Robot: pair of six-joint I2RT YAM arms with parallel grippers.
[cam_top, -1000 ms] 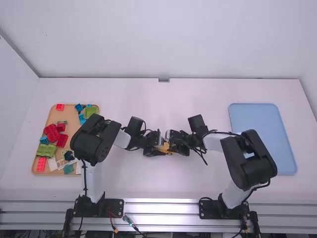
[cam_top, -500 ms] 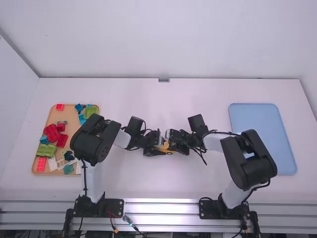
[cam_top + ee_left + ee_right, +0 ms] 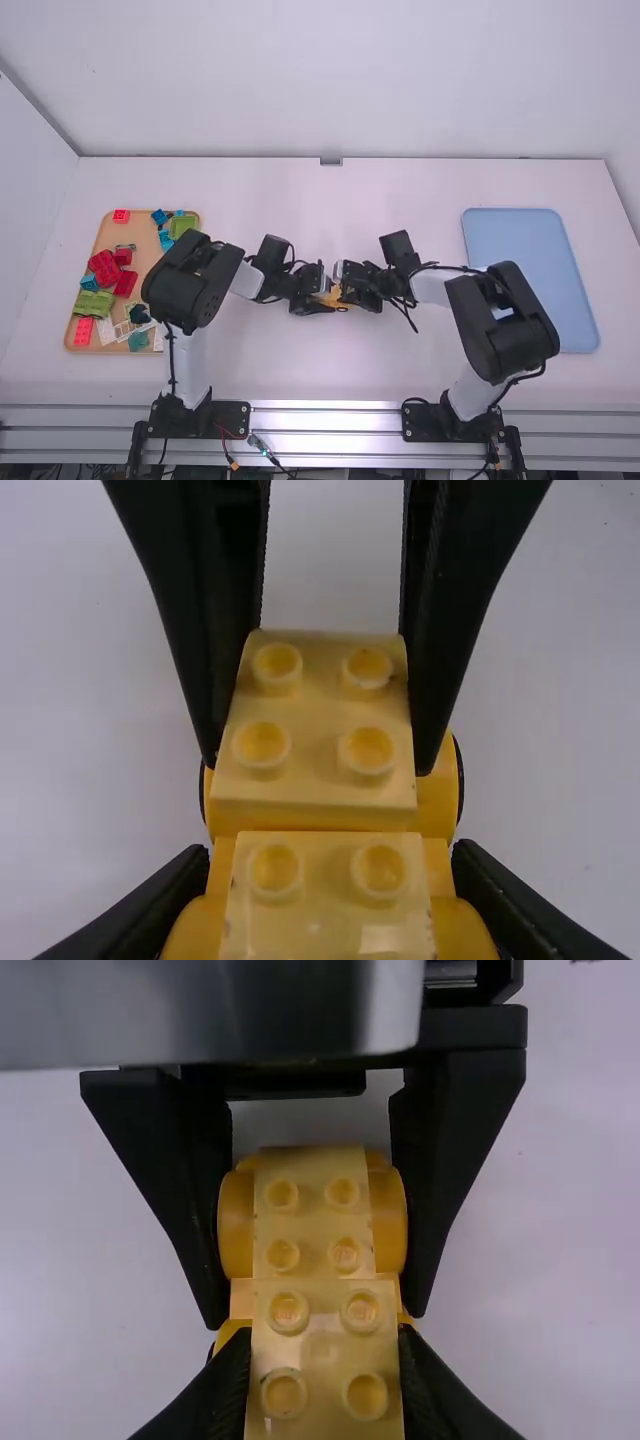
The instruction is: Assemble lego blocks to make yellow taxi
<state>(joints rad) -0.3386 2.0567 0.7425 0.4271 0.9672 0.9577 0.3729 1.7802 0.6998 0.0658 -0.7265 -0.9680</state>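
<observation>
The taxi (image 3: 338,298) is between the two arms, near the middle of the table (image 3: 330,380), its studded yellow blocks facing the wrist cameras; whether it touches the tabletop, the views do not settle. The left gripper (image 3: 328,298) has its fingers (image 3: 160,910) pressed to both sides of the taxi, and the right gripper (image 3: 346,295) pinches it too, its fingers (image 3: 215,1390) flanking a block with four studs (image 3: 325,1360). Well apart from them, on the left, a tan tray (image 3: 100,239) holds red bricks (image 3: 104,267), green bricks (image 3: 93,303), blue bricks (image 3: 159,216) and a white lattice (image 3: 118,331). On the right lies a blue tray (image 3: 525,270), beyond the right arm (image 3: 500,325)
</observation>
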